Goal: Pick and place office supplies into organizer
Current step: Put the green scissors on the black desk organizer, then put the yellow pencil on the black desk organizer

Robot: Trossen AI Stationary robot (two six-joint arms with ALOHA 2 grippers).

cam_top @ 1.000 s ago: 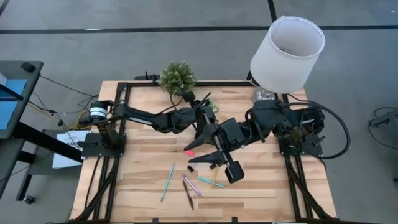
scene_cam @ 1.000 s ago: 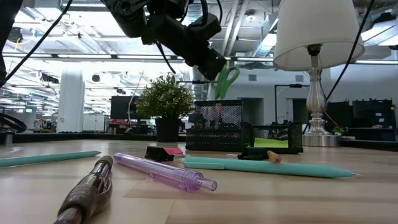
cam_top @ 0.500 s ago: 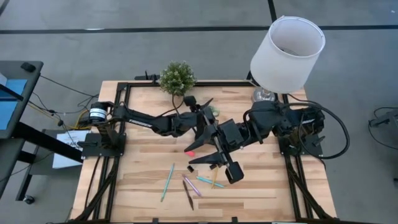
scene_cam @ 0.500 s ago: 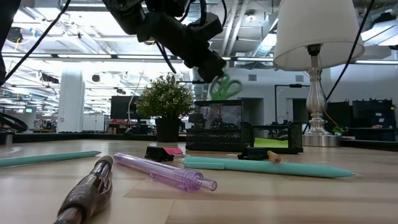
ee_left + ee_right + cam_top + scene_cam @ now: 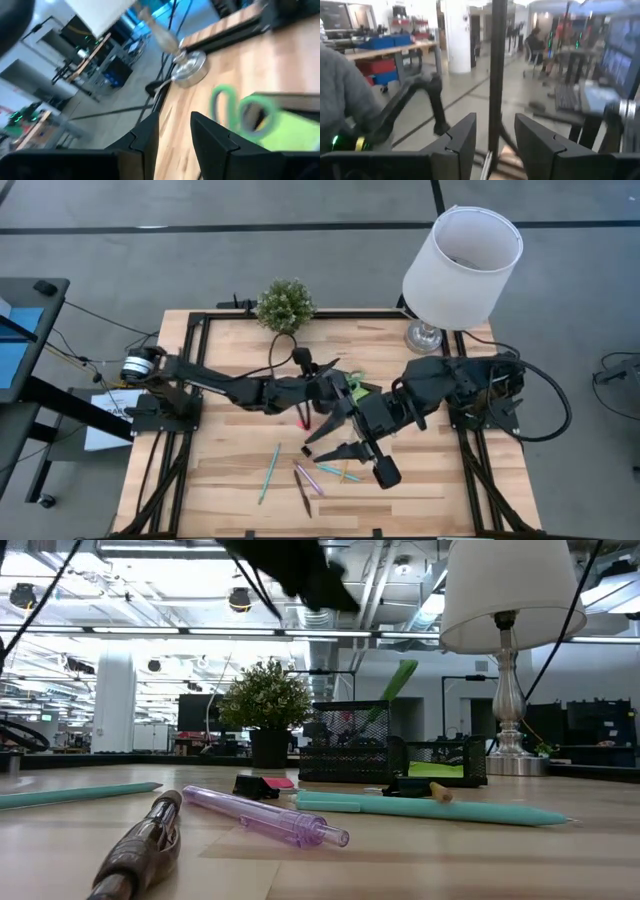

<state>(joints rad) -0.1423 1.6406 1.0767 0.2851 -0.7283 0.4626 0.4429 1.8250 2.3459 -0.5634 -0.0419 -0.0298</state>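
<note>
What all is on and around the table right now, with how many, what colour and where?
scissors: 1, green handles, standing tilted in the organizer
organizer: 1, black mesh, mid-table
sticky-note pad: 1, lime green, in organizer's low tray
pens: several, teal, pink, brown, near front edge
eraser: 1, pink, before organizer
plant: 1, green, back edge
lamp: 1, white shade, back right
left gripper: open, empty, above organizer
right gripper: open, empty, raised

No readable text, label, brand, number or sign anywhere in these views.
</note>
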